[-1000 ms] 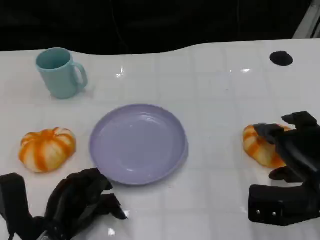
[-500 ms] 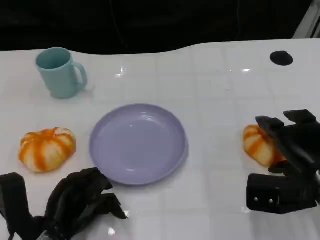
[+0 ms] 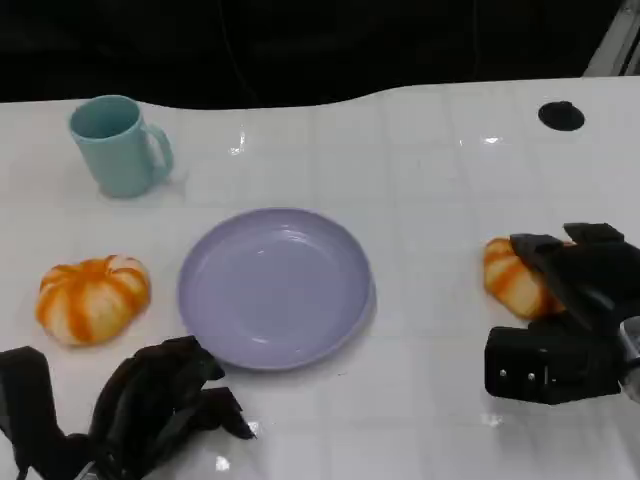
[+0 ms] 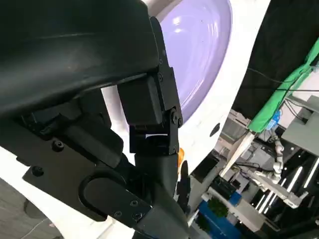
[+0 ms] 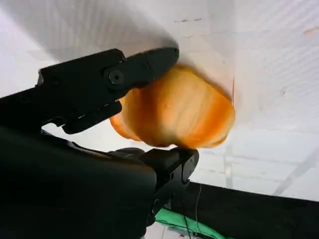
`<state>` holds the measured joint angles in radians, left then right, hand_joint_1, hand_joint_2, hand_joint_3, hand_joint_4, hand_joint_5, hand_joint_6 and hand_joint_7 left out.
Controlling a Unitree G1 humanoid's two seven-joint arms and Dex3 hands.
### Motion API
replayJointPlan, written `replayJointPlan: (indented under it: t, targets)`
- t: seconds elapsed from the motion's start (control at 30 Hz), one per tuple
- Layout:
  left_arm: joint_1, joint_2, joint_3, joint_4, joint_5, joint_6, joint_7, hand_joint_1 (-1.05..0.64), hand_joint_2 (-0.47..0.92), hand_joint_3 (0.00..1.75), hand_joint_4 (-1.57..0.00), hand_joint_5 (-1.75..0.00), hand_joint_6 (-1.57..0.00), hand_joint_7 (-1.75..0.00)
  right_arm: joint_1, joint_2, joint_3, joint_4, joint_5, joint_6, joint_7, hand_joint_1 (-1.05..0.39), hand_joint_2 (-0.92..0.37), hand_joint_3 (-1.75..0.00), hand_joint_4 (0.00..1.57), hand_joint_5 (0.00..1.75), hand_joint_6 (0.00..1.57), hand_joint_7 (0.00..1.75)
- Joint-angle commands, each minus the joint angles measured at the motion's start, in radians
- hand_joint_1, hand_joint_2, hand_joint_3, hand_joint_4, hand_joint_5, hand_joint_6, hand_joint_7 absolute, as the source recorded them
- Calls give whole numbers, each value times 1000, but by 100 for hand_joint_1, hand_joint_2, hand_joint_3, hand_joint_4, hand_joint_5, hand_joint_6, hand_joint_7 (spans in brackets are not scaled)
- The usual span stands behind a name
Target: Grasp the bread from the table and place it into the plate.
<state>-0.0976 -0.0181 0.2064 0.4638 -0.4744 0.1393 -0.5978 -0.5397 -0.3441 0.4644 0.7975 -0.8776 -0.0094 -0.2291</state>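
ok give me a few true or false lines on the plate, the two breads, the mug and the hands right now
1. The plate holds a bread. False: nothing lies in it.
2. The right hand has its fingers around the right bread. True: the right wrist view shows fingers on both sides of it.
3. The left bread lies on the table, apart from the left hand. True.
4. The mug lies tipped over beside the plate. False: it stands upright at the far left.
5. The left hand holds the left bread. False: it holds nothing, its fingers curled in.
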Motion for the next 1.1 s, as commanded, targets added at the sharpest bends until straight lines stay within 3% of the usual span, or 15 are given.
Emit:
replayJointPlan:
  t: [0.03, 0.1, 0.13, 0.17, 0.23, 0.27, 0.3, 0.33, 0.37, 0.47, 0.67, 0.9, 0.93, 0.97, 1.1]
  targets:
    - [18, 7, -3, 1, 11, 1, 11, -105, 66, 1, -157, -66, -157, -56, -23, 17, 17, 111, 29, -29, -31, -36, -85, -1, 36, 11, 41, 3]
    - [20, 5, -5, -5, 13, 2, 19, -105, 66, 1, -157, -66, -157, -57, -35, 25, 16, 163, 45, -71, -101, -23, -88, 0, 64, 11, 60, 5]
    - [21, 5, -6, -8, 13, 4, 23, -105, 66, 0, -157, -67, -157, -57, -42, 28, 17, 196, 50, -98, -145, -16, -90, -1, 92, 15, 83, 9]
    - [23, 4, -7, -12, 13, 5, 25, -105, 66, 0, -157, -67, -157, -57, -50, 31, 19, 227, 55, -122, -179, -14, -91, -1, 106, 45, 102, 8]
    - [25, 3, -9, -16, 13, 6, 28, -105, 66, 0, -157, -67, -157, -58, -64, 35, 30, 280, 56, -154, -233, -15, -90, 0, 99, 125, 125, 6]
    - [26, 3, -9, -18, 11, 8, 29, -105, 66, 0, -157, -68, -157, -58, -68, 37, 36, 303, 54, -167, -269, -14, -90, 0, 98, 136, 129, 6]
    - [26, 2, -10, -19, 10, 10, 30, -105, 65, 0, -157, -68, -157, -58, -70, 39, 39, 323, 54, -184, -306, -14, -91, -6, 92, 159, 117, 58]
    - [27, 1, -10, -20, 10, 8, 30, -105, 65, 0, -157, -68, -157, -58, -73, 41, 43, 338, 54, -190, -332, -14, -91, -8, 90, 167, 99, 102]
    - [27, 1, -11, -20, 10, 7, 30, -105, 65, 0, -157, -68, -157, -58, -76, 43, 46, 350, 55, -195, -349, -14, -92, -10, 86, 171, 86, 129]
    - [26, 0, -10, -18, 10, 5, 30, -105, 66, 0, -157, -68, -157, -57, -78, 48, 55, 365, 52, -202, -425, -14, -90, -11, 85, 174, 73, 156]
    - [26, 3, -11, -14, 18, -6, 28, -105, 67, 1, -157, -68, -157, -57, -81, 54, 71, 375, 57, -213, -508, -14, -89, -15, 84, 175, 68, 168]
    - [27, 5, -8, -7, 17, -6, 18, -105, 66, 0, -157, -68, -157, -57, -60, 67, 58, 316, 76, -255, -587, -13, -86, -19, 85, 175, 72, 166]
    - [27, 5, -8, -7, 17, -6, 17, -105, 66, 0, -157, -68, -157, -57, -57, 68, 56, 302, 82, -269, -595, -12, -77, -37, 87, 175, 74, 166]
    - [27, 5, -8, -6, 17, -7, 17, -105, 66, 0, -157, -68, -157, -57, -54, 70, 54, 285, 86, -280, -601, -11, -59, -69, 89, 175, 76, 166]
    - [30, 3, -8, -2, 19, -10, 18, -105, 66, 0, -157, -68, -157, -57, -41, 81, 54, 207, 84, -290, -606, -9, -40, -97, 93, 175, 79, 166]
